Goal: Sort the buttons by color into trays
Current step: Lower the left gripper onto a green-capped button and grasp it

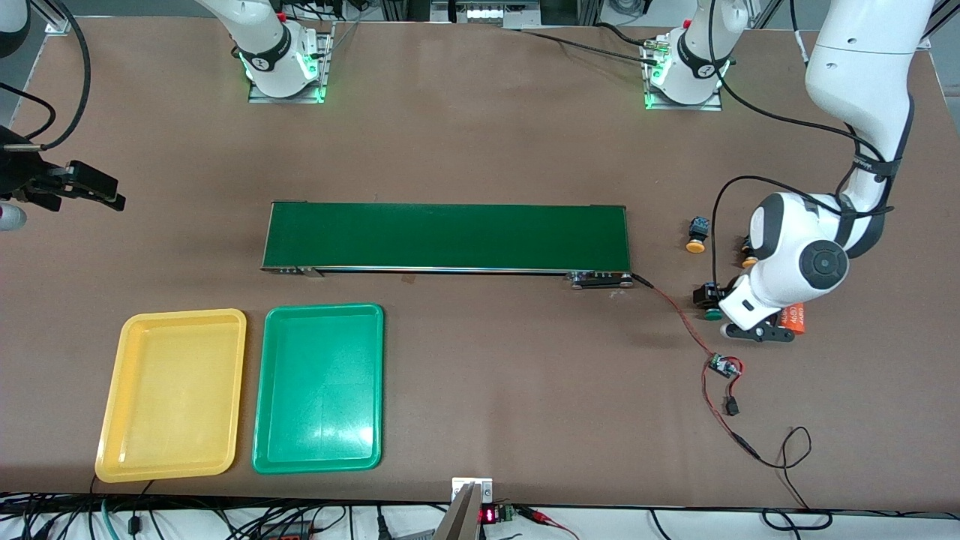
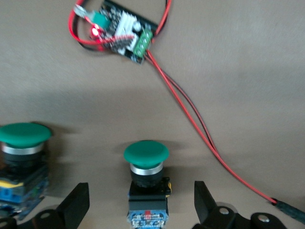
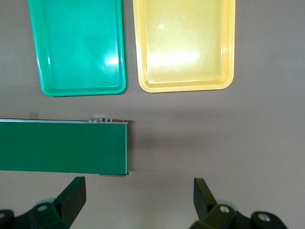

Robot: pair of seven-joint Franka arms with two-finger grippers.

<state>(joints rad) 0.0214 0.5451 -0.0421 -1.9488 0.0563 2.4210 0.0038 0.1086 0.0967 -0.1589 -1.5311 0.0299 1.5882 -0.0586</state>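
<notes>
Nearest the front camera lie two shallow glossy plastic trays with rounded corners, the yellow tray [image 1: 172,395] and the green tray [image 1: 319,387] side by side, toward the right arm's end of the table.

A green-capped push-button [image 2: 146,183] lies on its side between the widely parted fingers [image 2: 76,205] of the left gripper [image 1: 739,324], which is down at the table at the left arm's end. Its domed cap sits on a silver collar above a black-and-blue blocky body. The left wrist view also shows a second green-capped button [image 2: 23,164] just beside it and a small circuit board [image 2: 119,31] with red wires; the front view shows only one green cap at the gripper. A yellow-capped button [image 1: 697,235] lies farther from the front camera, beside the long dark-green conveyor belt [image 1: 448,237].

The right gripper [image 3: 138,202] waits, fingers wide, high up and out to the side of the belt's end.
</notes>
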